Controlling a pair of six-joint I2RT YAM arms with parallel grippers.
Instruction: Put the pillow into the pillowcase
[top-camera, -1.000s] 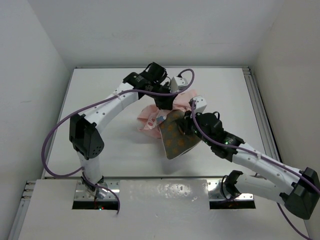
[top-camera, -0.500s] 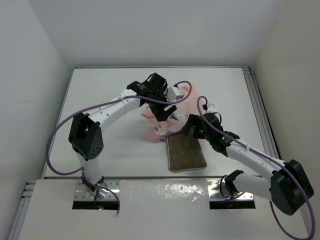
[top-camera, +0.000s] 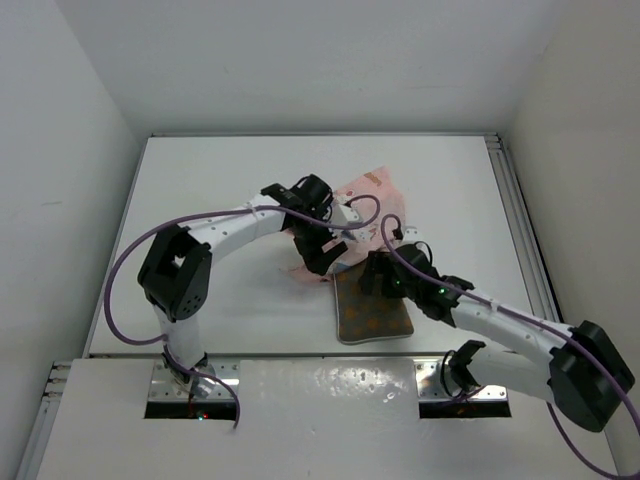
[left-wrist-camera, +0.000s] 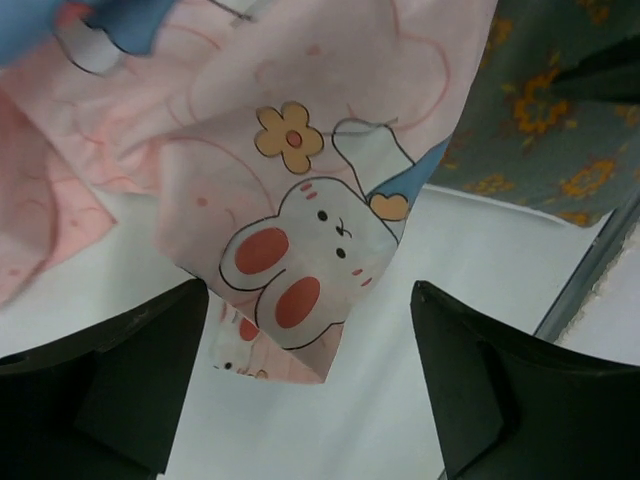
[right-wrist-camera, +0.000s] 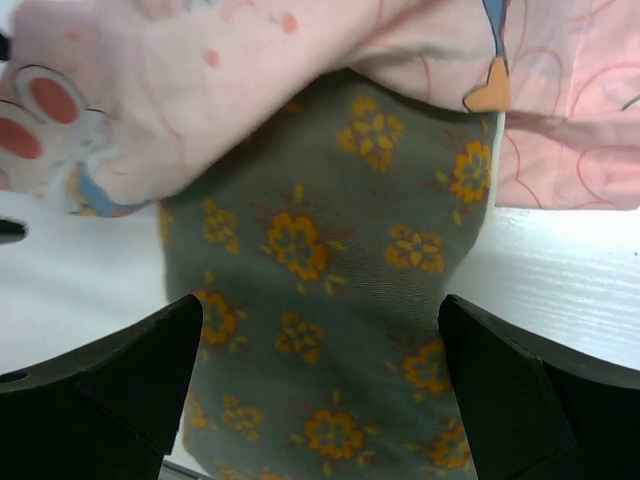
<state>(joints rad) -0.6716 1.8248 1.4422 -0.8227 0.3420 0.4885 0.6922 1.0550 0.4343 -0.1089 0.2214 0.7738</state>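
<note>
The pillow (top-camera: 376, 315), olive-brown with orange flowers, lies flat on the table near the front middle. The crumpled pink pillowcase (top-camera: 368, 193) lies behind it, one edge draped over the pillow's far end (right-wrist-camera: 250, 90). My left gripper (top-camera: 322, 262) hangs open over a loose rabbit-printed corner of the pillowcase (left-wrist-camera: 300, 260); that corner lies between the black fingers (left-wrist-camera: 110, 390), apart from both. My right gripper (top-camera: 372, 280) is open just above the pillow (right-wrist-camera: 330, 330), its fingers (right-wrist-camera: 530, 395) spread about half as wide as the pillow and holding nothing.
White walls close in the table (top-camera: 220, 300) on the left, back and right. A metal rail (top-camera: 518, 215) runs along its right edge. Purple cables loop off both arms (top-camera: 120, 270).
Both grippers have opened. The pillow, held tilted up a second ago, now lies flat on the table, and the pillowcase has dropped. Both arms have drawn lower and nearer.
</note>
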